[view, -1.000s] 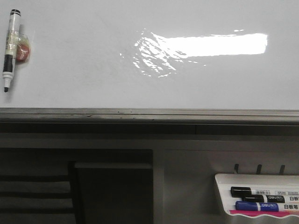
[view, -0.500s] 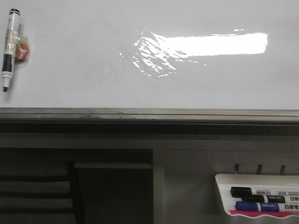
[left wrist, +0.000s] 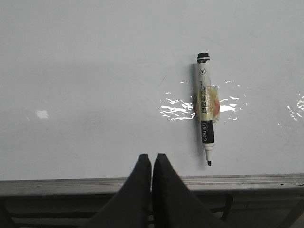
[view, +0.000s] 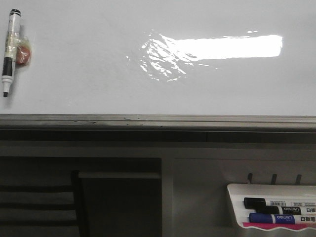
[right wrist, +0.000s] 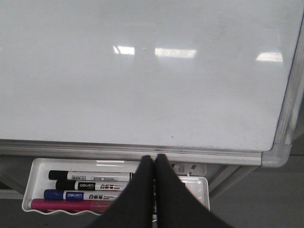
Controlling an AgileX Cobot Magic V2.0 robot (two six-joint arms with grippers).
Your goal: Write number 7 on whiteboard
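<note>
The whiteboard [view: 89,64] is glossy white with a bright light reflection [view: 222,47] and a grey bottom rail [view: 158,120]. No number 7 or other marker line shows on it in any view. A black marker [view: 11,49] with tape around its middle is stuck upright at the board's far left, tip down. In the left wrist view my left gripper [left wrist: 151,159] is shut and empty at the rail, with that marker [left wrist: 205,111] on the board beside and beyond it. My right gripper [right wrist: 154,159] is shut and empty, over the marker tray below the board [right wrist: 142,71]. Neither gripper shows in the front view.
A small white tray [view: 234,197] hangs below the rail at the lower right and holds black, blue and pink markers [right wrist: 90,185]. The board's right corner and frame [right wrist: 278,154] show in the right wrist view. A dark structure [view: 118,197] lies under the rail.
The taped marker appears a few pixels higher and further left than a second ago. Nothing else has visibly changed.
</note>
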